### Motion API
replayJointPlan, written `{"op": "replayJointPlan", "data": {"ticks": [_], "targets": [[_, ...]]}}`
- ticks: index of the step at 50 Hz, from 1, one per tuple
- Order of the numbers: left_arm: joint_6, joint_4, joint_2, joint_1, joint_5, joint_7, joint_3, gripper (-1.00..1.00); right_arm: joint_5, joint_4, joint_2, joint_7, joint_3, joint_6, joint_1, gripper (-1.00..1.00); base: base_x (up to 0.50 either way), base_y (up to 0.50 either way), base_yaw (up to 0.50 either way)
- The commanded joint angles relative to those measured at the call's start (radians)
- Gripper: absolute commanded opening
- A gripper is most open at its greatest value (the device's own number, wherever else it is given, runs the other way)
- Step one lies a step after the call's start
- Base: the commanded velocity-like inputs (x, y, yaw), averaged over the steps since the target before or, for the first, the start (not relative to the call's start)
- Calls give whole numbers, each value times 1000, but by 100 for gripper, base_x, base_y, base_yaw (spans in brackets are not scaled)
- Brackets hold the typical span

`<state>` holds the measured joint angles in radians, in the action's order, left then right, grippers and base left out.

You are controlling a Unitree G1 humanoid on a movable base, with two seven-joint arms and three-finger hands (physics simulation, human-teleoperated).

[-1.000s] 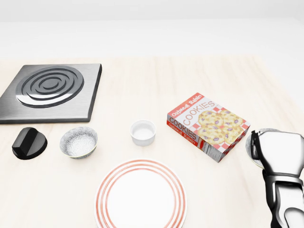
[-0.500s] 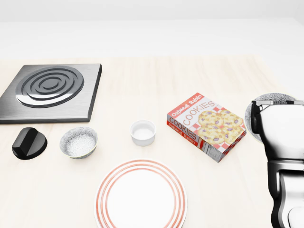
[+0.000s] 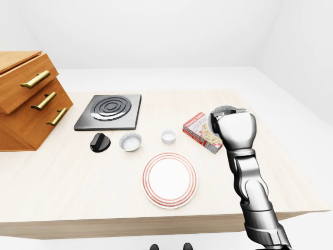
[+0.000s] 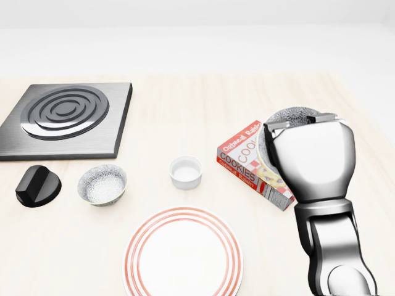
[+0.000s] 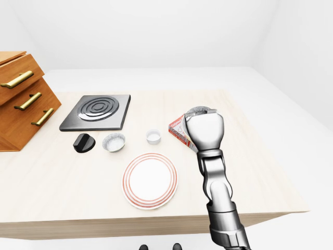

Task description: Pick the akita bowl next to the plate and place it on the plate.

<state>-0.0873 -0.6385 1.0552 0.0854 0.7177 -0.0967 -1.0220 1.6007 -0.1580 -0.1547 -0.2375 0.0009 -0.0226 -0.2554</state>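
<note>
**Figure. Carry phase, right arm.** The right hand is travelling up and to the left in the head view. A second ago it was sitting low at the right edge of that view; now it is hanging over the right half of the cookie box. The camera is not shifting, since the stove plate and the black knob are keeping their places.

The akita bowl is showing only as a dark speckled rim above the knuckles. It is riding along with the hand from picture to picture, clear of the table. The back of the hand is hiding the fingers, so their closure is not showing directly. Because the bowl is moving with the hand, they are judged to be clasping it.

The plate is lying bare at the bottom centre of the head view, well apart from the hand. A second speckled bowl and a small white cup are standing untouched above it. The left hand is not appearing in any view.

*Meaning for the task:* the pick appears done. The remaining travel is leftward and downward in the head view, past the box, to the plate.
</note>
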Motion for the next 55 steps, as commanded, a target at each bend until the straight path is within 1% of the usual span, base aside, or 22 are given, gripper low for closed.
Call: {"op": "replayJointPlan", "data": {"ticks": [1,8,13,15,16,18,20,21,22,25,29,38,42,46,49,52,55], "targets": [[0,-2,1,3,0,0,2,100,44,-31,69,-27,83,34,3,-100,0,0,0],[0,0,0,1,1,2,-1,100,54,-41,97,-24,114,52,6,-100,0,0,0],[0,1,0,1,0,3,-2,100,67,-34,116,-43,145,70,22,-100,0,0,0],[0,-2,1,1,1,3,0,100,68,-34,128,-43,163,79,30,-100,0,0,0],[0,-2,0,1,2,4,0,100,60,-30,133,-42,172,88,36,-100,0,0,0],[0,-7,0,3,2,4,4,100,70,-33,140,-45,185,93,42,-100,0,0,0],[0,-6,2,2,4,3,3,100,63,-25,147,-43,202,110,49,-100,0,0,0],[0,-4,3,1,4,2,2,100,93,-21,139,-62,220,110,52,-100,0,0,0],[0,-6,2,2,4,3,3,100,99,-16,146,-67,226,110,60,-100,0,0,0],[0,-7,2,2,3,4,3,100,102,4,163,-82,250,110,81,-100,0,0,0],[0,-6,2,2,4,3,4,100,113,21,169,-97,276,110,101,-100,0,0,0],[0,-10,1,3,6,3,9,100,109,92,198,-117,324,110,113,-100,0,0,0],[0,-2,4,1,8,-1,6,100,125,131,211,-140,364,110,130,-100,0,0,0],[0,-13,1,5,5,2,11,100,132,163,206,-161,378,110,137,-100,0,0,0],[0,-3,3,1,7,0,4,100,126,184,206,-175,383,110,146,-100,0,0,0],[0,-3,3,1,5,1,3,100,121,201,206,-181,386,110,149,-100,0,0,0],[0,-5,3,2,5,2,4,100,88,221,211,-168,384,110,154,-100,0,0,0]]}}
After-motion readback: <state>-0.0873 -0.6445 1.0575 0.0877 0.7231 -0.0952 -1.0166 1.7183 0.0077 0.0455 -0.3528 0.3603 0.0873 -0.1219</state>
